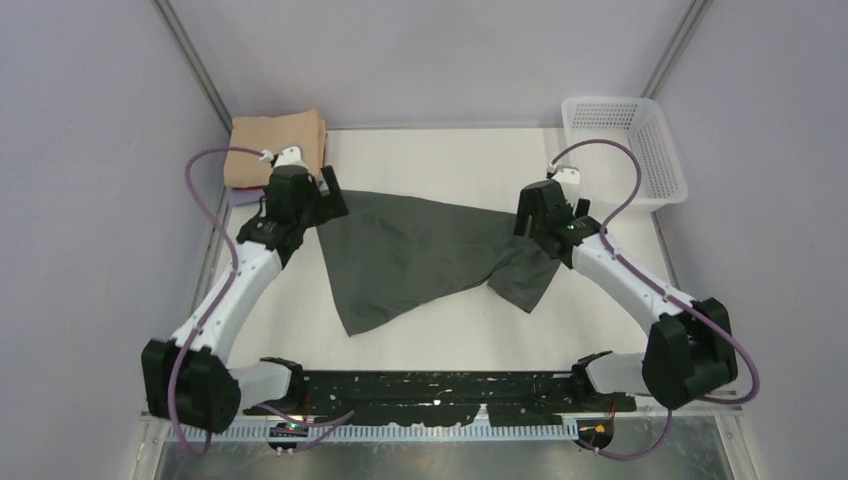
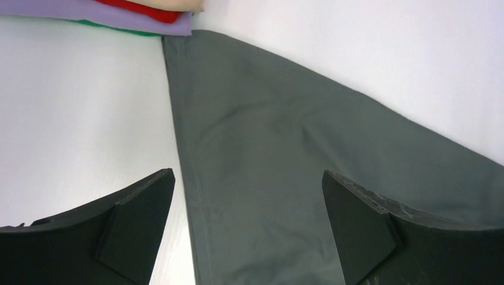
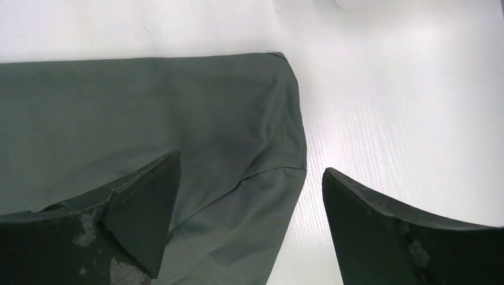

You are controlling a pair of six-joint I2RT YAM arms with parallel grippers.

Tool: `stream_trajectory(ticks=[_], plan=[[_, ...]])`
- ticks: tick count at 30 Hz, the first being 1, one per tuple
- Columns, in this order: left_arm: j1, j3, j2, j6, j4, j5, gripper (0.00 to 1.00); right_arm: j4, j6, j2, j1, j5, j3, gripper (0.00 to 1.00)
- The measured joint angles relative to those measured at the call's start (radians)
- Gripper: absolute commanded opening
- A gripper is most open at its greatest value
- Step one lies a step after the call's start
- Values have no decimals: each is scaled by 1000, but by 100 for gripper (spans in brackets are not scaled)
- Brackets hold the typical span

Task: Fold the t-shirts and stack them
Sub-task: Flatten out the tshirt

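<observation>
Left end effector (image 2: pixel 247 175) and right end effector (image 3: pixel 251 163) spread over charcoal t-shirt (image 1: pixel 410 250); only left wrist shows red t-shirt (image 2: pixel 138 8) ahead.

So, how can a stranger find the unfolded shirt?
Look at the middle of the white table. The grey shirt lies there, spread out. It alone is dark and unfolded; the pile at the far left corner is folded, peach on top.

Bright, even light; soft shadows, wrist-view jaws slightly blurred.
</observation>
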Motion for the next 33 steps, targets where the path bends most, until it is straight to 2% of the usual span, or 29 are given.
stream_trajectory(ticks=[4,7,11,14,18,24,29,33], plan=[[-13,-213,-261,-61,21,74,100,28,51,-180,-3,-11,-107,96],[-53,-344,-354,-101,-19,103,98,51,81,-282,-9,-29,-184,95],[-187,-479,-444,-162,-139,115,89,74,93,-335,-12,-35,-234,95],[-304,-520,-497,-221,-230,104,80,89,96,-347,-14,-35,-246,95],[-378,-560,-505,-293,-279,92,64,103,97,-348,-14,-35,-257,95],[-379,-631,-454,-341,-275,95,50,107,97,-333,-14,-36,-260,96],[-379,-633,-370,-358,-247,96,35,106,98,-309,-14,-36,-260,96],[-379,-632,-327,-361,-214,113,28,105,100,-292,-14,-34,-260,97]])
